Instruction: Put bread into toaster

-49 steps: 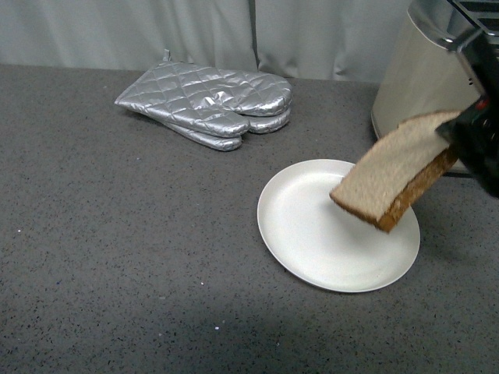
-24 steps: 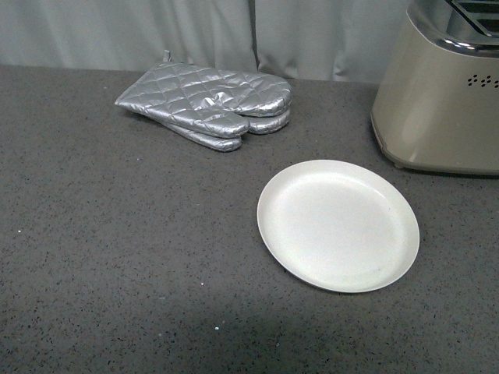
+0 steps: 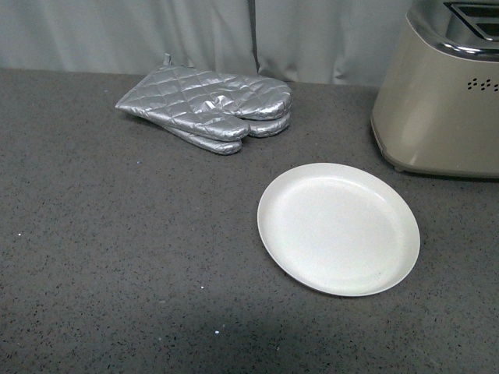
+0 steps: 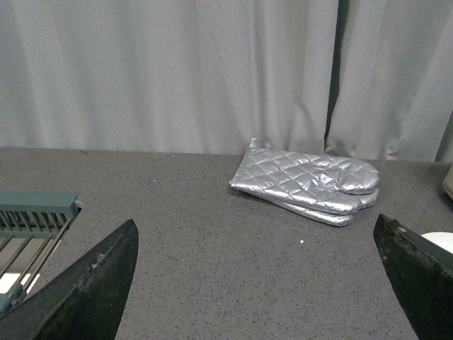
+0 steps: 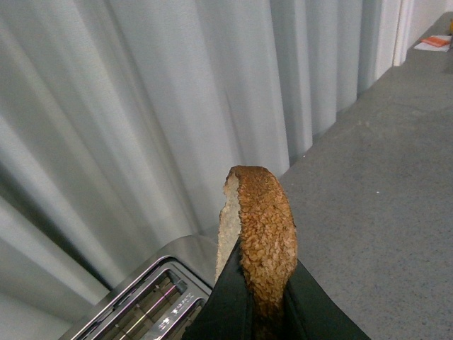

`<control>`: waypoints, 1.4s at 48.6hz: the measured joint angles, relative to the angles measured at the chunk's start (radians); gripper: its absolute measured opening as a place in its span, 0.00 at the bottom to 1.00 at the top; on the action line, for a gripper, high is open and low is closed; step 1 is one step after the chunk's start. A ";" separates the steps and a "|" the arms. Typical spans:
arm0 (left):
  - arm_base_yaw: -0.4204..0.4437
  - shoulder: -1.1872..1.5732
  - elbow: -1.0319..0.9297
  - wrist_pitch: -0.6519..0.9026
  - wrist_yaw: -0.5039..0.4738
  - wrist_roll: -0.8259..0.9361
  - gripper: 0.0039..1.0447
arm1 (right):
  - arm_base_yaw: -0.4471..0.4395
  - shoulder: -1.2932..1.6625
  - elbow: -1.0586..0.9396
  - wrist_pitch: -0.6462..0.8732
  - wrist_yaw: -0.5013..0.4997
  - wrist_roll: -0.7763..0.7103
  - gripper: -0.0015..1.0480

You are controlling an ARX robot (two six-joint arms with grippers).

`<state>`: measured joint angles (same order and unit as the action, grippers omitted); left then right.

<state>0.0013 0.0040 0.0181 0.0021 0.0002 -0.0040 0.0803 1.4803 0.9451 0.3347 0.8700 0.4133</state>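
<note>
- Grey speckled tabletop carries a white plate; silver oven mitts lie near its far edge.
- Toaster stands at the far right corner.
- Right claw pinches the bread upright, aloft near the toaster's slots.
- Left claw gapes wide.

Left tool stands spread wide; right tool pinches the bread.

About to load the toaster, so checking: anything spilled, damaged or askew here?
Nothing stands out. The bread sits whole and edge-on in the right pincer beside the toaster; the plate and stacked oven mitts lie tidy.
</note>
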 joint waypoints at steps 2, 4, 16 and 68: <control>0.000 0.000 0.000 0.000 0.000 0.000 0.94 | -0.003 0.022 0.016 -0.012 0.008 -0.003 0.02; 0.000 0.000 0.000 0.000 0.000 0.000 0.94 | -0.005 0.043 0.026 -0.011 0.019 -0.010 0.02; 0.000 0.000 0.000 0.000 0.000 0.000 0.94 | 0.008 0.129 0.105 -0.055 0.051 0.002 0.02; 0.000 0.000 0.000 0.000 0.000 0.000 0.94 | 0.053 0.284 0.248 -0.113 0.105 0.059 0.02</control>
<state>0.0013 0.0040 0.0181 0.0021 0.0002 -0.0040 0.1329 1.7645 1.1934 0.2218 0.9752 0.4725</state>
